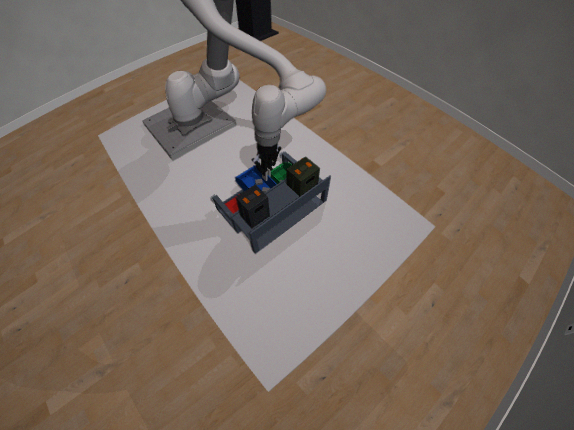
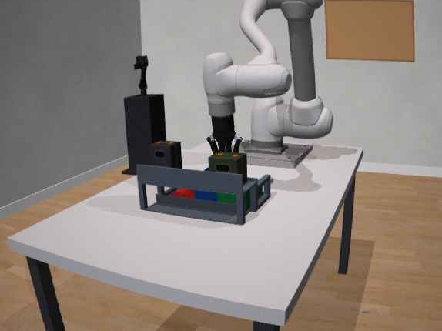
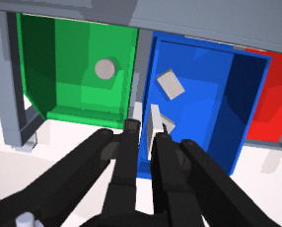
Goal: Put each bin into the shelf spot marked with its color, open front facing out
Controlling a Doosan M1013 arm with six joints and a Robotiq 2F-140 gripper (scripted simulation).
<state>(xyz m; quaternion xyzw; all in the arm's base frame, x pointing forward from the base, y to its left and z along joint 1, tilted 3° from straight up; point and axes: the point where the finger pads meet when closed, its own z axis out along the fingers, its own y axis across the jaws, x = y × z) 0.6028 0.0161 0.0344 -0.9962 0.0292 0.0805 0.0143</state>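
Note:
The blue bin (image 1: pixel 246 179) (image 3: pixel 197 118) stands slightly skewed at the shelf (image 1: pixel 295 215) (image 2: pixel 185 177) (image 3: pixel 207 20), its front end reaching farther out than the green bin. It holds grey parts, one partly hidden by a finger. The green bin (image 1: pixel 281 172) (image 3: pixel 79 44) sits beside it in the shelf with a round grey part inside. A red surface (image 1: pixel 231 205) (image 3: pixel 266 99) shows on the other side; whether it is bin or mark is unclear. My gripper (image 1: pixel 267 172) (image 3: pixel 144 114) is narrowly open, its tips around the blue bin's side wall beside the green bin, without a visible grip.
A black crate (image 1: pixel 253 207) (image 2: pixel 165 155) and an olive crate (image 1: pixel 303 176) (image 2: pixel 228 163) stand on the shelf's upper board, near its two ends. The olive crate is close to my fingers. A grey divider (image 3: pixel 143 54) runs between the green and blue bins.

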